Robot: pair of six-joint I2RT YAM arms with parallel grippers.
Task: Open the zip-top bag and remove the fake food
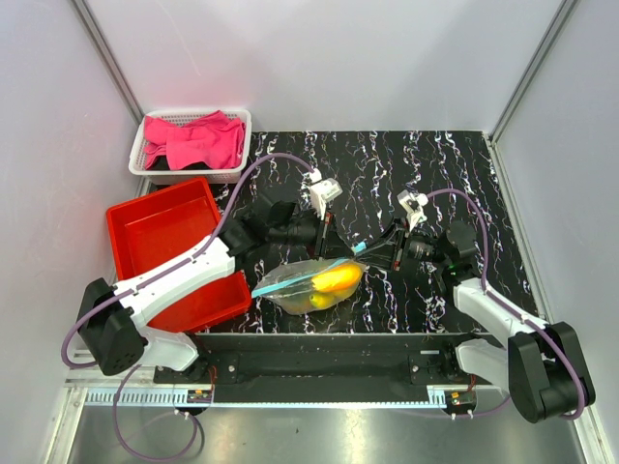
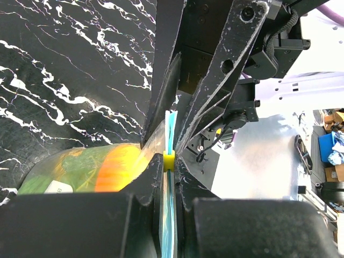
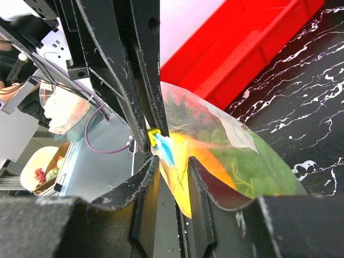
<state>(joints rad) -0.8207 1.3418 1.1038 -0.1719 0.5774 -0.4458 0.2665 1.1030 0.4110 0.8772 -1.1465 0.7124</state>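
Zip-top bag [image 1: 309,285]: held above bench [image 1: 387,164], between both arms, seemingly sealed
Fake food [image 1: 336,279]: all inside
Left end effector [image 2: 167,161]: clamped on zip strip [image 2: 170,129]
Right end effector [image 3: 172,166]: narrowly parted astride bag's edge
Left to do: opening, emptying

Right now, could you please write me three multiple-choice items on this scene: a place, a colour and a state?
1. The zip-top bag is: A) on a shelf B) held above the table between the left gripper and right gripper C) on the floor.
2. Its zip strip is: A) light blue B) red C) black.
3. The fake food is: A) inside the bag B) spread on the table C) on a plate.
Answers: B, the top view shows a gripper at each side; A, the blue edge shows in both wrist views; A, orange and green show through the plastic.
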